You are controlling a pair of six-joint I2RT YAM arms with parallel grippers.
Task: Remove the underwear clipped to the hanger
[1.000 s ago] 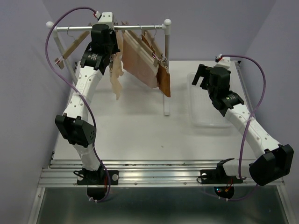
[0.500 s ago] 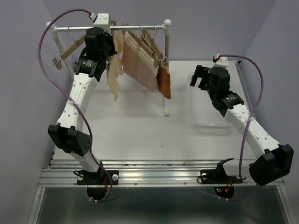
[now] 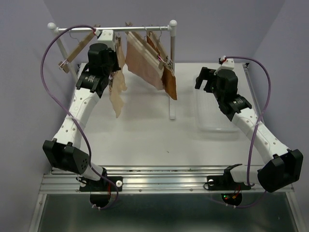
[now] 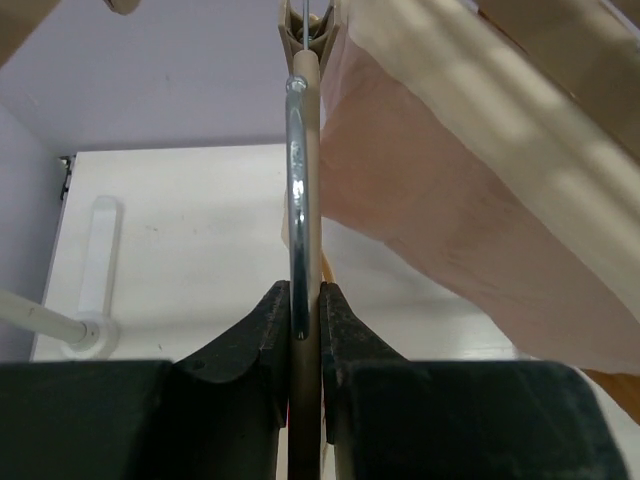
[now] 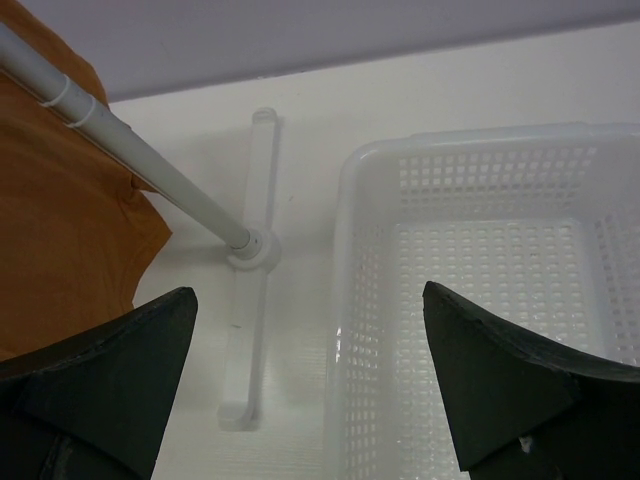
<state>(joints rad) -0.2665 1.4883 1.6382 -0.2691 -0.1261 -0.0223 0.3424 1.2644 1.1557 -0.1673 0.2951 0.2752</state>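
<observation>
Much bare table (image 3: 145,135) between left gripper (image 4: 303,318), clenched on wooden hanger, and right gripper (image 5: 308,300), agape over basket rim (image 5: 346,200).

You see matt cloth underwear (image 4: 480,230), a wooden hanger (image 4: 313,150) with shiny metal wire (image 4: 297,200), a glossy perforated plastic basket (image 5: 360,330), a smooth matt worktop (image 5: 300,160).

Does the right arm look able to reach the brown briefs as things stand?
Probably yes: its end effector hangs open and empty over the basket, and the brown briefs hang nearest it. Only the post stands partly between.
</observation>
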